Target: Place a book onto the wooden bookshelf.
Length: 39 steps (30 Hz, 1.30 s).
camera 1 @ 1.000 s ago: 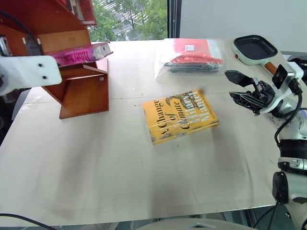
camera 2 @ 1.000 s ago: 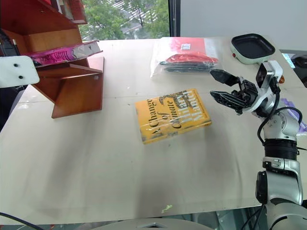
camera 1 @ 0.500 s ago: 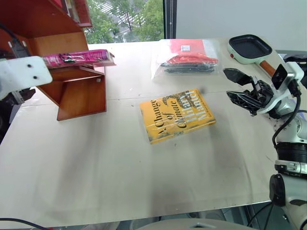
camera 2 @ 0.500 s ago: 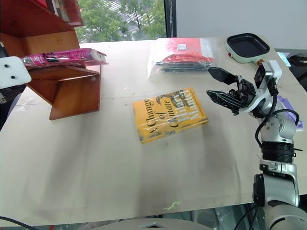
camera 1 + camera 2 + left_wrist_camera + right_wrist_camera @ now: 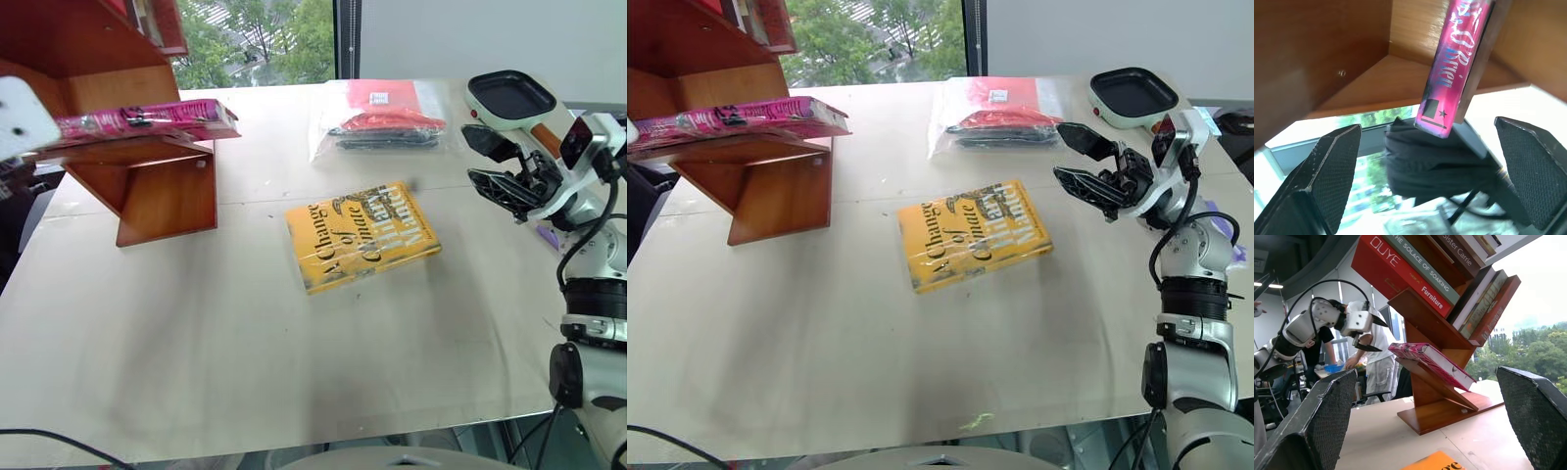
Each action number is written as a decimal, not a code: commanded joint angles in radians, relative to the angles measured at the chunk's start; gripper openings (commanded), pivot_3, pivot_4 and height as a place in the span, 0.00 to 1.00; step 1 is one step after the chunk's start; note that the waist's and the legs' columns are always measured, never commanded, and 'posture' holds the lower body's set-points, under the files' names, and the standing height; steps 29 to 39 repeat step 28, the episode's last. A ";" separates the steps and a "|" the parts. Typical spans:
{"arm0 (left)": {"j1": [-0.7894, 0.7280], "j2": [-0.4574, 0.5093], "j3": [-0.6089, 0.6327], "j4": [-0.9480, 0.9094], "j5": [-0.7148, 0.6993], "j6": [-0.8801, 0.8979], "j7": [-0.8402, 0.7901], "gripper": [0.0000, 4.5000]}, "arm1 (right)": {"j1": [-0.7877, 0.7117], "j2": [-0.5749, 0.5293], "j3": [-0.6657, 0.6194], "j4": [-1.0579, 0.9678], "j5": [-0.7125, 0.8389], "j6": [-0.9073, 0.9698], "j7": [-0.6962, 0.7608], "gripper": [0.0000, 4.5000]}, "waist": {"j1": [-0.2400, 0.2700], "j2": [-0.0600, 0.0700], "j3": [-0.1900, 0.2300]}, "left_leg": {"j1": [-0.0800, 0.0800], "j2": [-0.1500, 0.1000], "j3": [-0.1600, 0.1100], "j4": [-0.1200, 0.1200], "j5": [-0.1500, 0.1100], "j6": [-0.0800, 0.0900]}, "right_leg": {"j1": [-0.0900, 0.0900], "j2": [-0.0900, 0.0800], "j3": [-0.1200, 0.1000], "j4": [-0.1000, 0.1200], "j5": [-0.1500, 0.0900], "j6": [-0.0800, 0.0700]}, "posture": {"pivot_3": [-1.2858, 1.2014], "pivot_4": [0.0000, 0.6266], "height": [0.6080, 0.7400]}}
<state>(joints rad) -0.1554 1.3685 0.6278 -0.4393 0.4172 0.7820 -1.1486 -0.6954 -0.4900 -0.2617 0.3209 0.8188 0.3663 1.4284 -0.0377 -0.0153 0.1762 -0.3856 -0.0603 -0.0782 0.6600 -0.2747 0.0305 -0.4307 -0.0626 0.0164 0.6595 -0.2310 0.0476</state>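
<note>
Black left fingers: left gripper (image 5: 1425, 171) spread wide, nothing between the pads, the pink spine hanging free just beyond them – reads as a release
Left gripper seen from across: in the right wrist view it hovers beside the book's outer end, apart from it, jaws parted
Pink book: "The Giant, O'Brien" (image 5: 147, 118) lies flat on a shelf board of the wooden bookshelf (image 5: 162, 191), one end poking out past the board's edge toward the table centre
Why it sits so: board takes the book's weight along most of its length, so it rests with no hand on it; the overhang looks modest, though a nudge could tip it
Task status: my call, the placing is as good as done, only the arm's retreat left
Right gripper: right gripper (image 5: 1092, 166) open as well, holding nothing, parked in the air above the table's right side, clear of the action
Yellow book: "A Change of Climate" (image 5: 361, 248) lies flat mid-table, untouched, well apart from both grippers
Farther out: clear plastic bag (image 5: 382, 119) with red and dark contents near the far edge, a small dark pan with pale rim (image 5: 514, 96) beside the right arm
Upper shelves: slanted books stacked above, red "DUYE" spine (image 5: 1396, 262) among them
Background: a person (image 5: 1378, 360) stands behind the bookshelf
</note>
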 commanded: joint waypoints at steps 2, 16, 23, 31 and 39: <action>-0.011 0.011 0.158 -0.040 -0.002 0.073 -0.070 1.00 | -0.042 -0.031 -0.017 0.022 -0.013 -0.020 0.029 1.00 | 0.000 -0.001 0.000 | 0.000 0.000 0.000 0.001 0.000 0.000 | 0.000 0.000 0.000 0.000 0.000 0.000 | 0.52 0.24 0.96; -0.065 -1.041 -0.031 -0.580 -0.590 0.420 0.141 1.00 | 0.314 -0.119 -0.017 -0.074 -0.258 -0.192 -0.136 1.00 | 0.023 -0.002 -0.011 | 0.002 0.000 -0.004 0.015 -0.002 0.002 | 0.015 0.000 -0.002 -0.003 0.004 0.005 | 0.52 0.24 0.96; 0.403 -1.151 -0.268 -0.351 -0.549 -0.049 0.289 1.00 | 0.584 -0.107 -0.034 -0.147 -0.426 -0.394 -0.343 1.00 | 0.027 0.003 -0.013 | 0.010 0.001 0.002 0.010 -0.005 0.006 | 0.017 0.000 0.004 -0.004 0.004 0.002 | 0.52 0.24 0.96; 0.510 -1.092 -0.321 -0.223 -0.537 -0.268 0.311 1.00 | 0.639 -0.110 -0.029 -0.127 -0.467 -0.469 -0.410 1.00 | 0.028 0.002 -0.012 | 0.020 0.005 0.003 0.011 -0.005 0.007 | 0.027 0.001 0.001 -0.005 0.002 -0.001 | 0.52 0.24 0.96; 0.510 -1.092 -0.321 -0.223 -0.537 -0.268 0.311 1.00 | 0.639 -0.110 -0.029 -0.127 -0.467 -0.469 -0.410 1.00 | 0.028 0.002 -0.012 | 0.020 0.005 0.003 0.011 -0.005 0.007 | 0.027 0.001 0.001 -0.005 0.002 -0.001 | 0.52 0.24 0.96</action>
